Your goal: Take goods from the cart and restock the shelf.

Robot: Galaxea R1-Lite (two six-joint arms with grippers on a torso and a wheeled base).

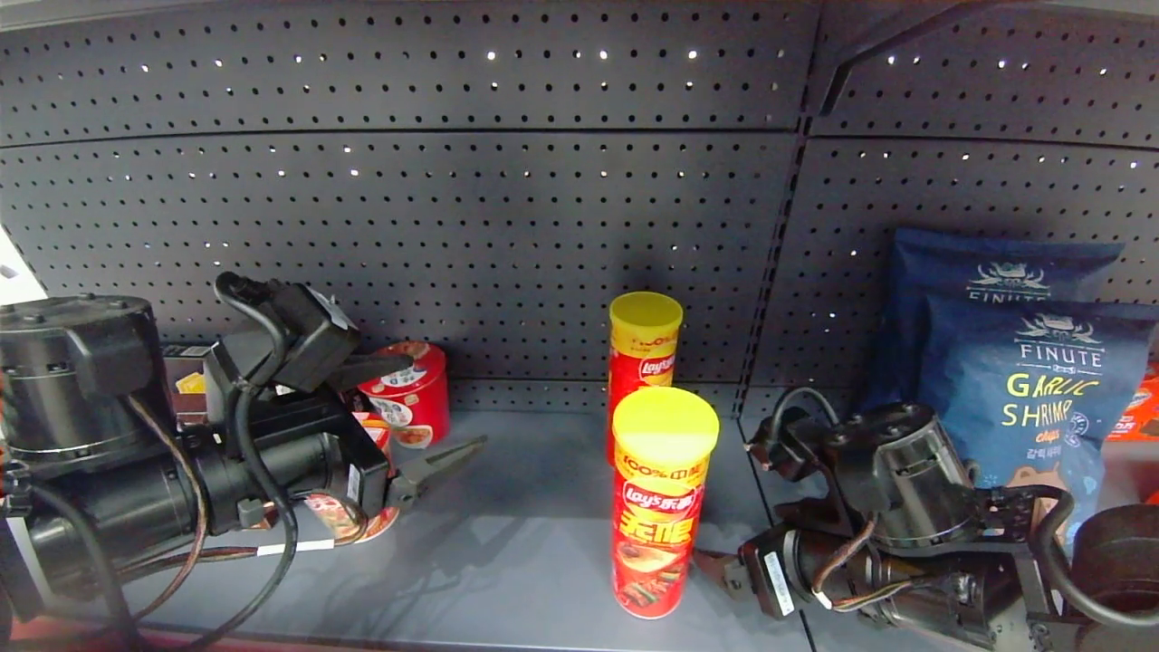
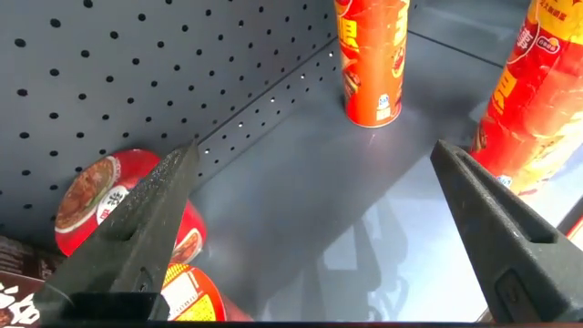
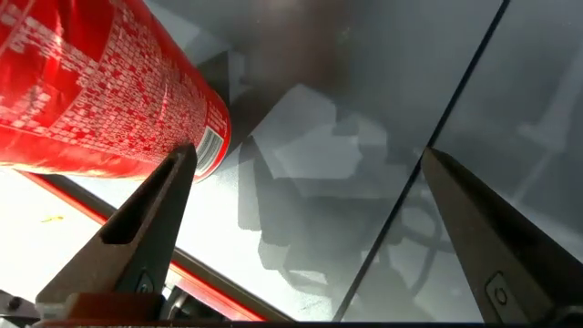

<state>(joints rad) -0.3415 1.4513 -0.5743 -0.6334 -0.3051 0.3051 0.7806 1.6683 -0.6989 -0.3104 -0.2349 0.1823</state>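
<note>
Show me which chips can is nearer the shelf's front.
The front can, lower in the head view; the other can stands behind it, near the pegboard.

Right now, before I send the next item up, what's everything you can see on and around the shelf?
chip canisters: two, red with yellow lids, upright mid-shelf, one behind the other.
noodle cups: at least two, red, at the shelf's left end.
snack bags: two, dark blue, right bay, one behind the other.
orange-red pack: one, far right edge, cut off.
shelf: one, grey, with a perforated back panel.
left gripper: black, open, by the noodle cups.
right gripper: black, open, low beside the front canister.
</note>
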